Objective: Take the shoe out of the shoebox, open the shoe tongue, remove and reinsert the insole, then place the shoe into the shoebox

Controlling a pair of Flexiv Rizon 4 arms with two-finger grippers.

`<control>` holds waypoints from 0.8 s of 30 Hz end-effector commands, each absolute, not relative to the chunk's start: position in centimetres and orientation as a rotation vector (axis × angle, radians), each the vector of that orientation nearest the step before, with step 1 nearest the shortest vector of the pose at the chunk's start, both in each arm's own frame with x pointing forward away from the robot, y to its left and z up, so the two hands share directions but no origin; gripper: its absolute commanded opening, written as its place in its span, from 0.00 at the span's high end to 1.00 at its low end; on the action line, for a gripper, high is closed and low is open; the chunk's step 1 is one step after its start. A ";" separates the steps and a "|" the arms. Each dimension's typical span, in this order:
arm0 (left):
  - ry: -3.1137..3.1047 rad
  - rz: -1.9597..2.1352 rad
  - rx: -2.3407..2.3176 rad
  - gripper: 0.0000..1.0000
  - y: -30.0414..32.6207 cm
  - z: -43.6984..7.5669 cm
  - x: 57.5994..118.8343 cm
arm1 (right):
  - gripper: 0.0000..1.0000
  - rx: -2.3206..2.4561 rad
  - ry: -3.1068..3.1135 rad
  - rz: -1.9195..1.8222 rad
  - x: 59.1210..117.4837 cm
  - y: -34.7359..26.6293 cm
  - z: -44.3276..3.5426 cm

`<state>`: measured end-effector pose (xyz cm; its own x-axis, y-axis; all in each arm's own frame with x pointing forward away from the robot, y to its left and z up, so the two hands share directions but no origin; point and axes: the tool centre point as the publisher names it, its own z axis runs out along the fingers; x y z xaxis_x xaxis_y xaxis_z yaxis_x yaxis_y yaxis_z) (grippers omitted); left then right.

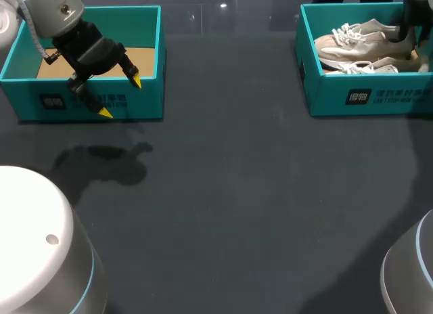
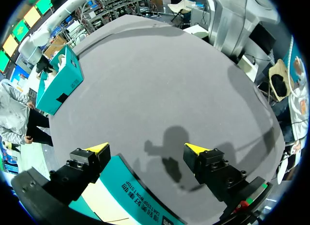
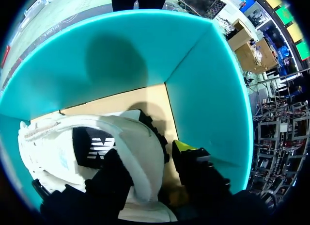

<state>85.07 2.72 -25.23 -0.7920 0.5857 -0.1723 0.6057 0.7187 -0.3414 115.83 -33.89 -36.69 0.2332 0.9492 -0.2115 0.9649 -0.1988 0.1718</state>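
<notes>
Now your right claw (image 3: 150,152) opens at the shoe (image 3: 58,147) heel beside the box (image 3: 203,89) wall. Your left claw (image 1: 122,97) hangs released over the other box (image 1: 145,105), its front edge facing open worktop (image 1: 237,192).

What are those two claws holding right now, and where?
Left gripper: open, nothing. Right gripper straddles the heel of the shoe inside the shoebox; it is opening.

Broad open stretch of dark table (image 1: 237,192) between two boxes, left box (image 1: 145,30) open-topped, its front wall under the spread left gripper (image 1: 120,97), right box (image 1: 365,94) crowded with pale shoes (image 1: 358,43), right gripper (image 3: 145,157) in the tight gap by heel and side wall
</notes>
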 end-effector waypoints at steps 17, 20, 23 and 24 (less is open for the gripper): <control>2.865 -0.592 0.995 0.00 2.7 -25.2 85.0 | 0.00 2.220 1.742 -0.025 113.6 -31.5 -29.3; 2.865 -0.592 0.995 0.00 2.7 -25.2 85.0 | 0.00 2.222 1.743 -0.006 113.1 -31.0 -27.7; 2.865 -0.592 0.995 0.00 2.7 -25.2 85.0 | 0.00 2.217 1.748 0.009 112.4 -30.3 -26.2; 2.865 -0.592 0.995 0.00 2.7 -25.2 85.0 | 0.00 2.214 1.754 0.029 112.2 -30.1 -25.6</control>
<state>85.07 2.72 -25.23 -0.7920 0.5857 -0.1723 0.6057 0.7187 -0.3414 114.15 -30.77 -28.06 0.2499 0.9508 -0.1831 0.9517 -0.2064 0.2273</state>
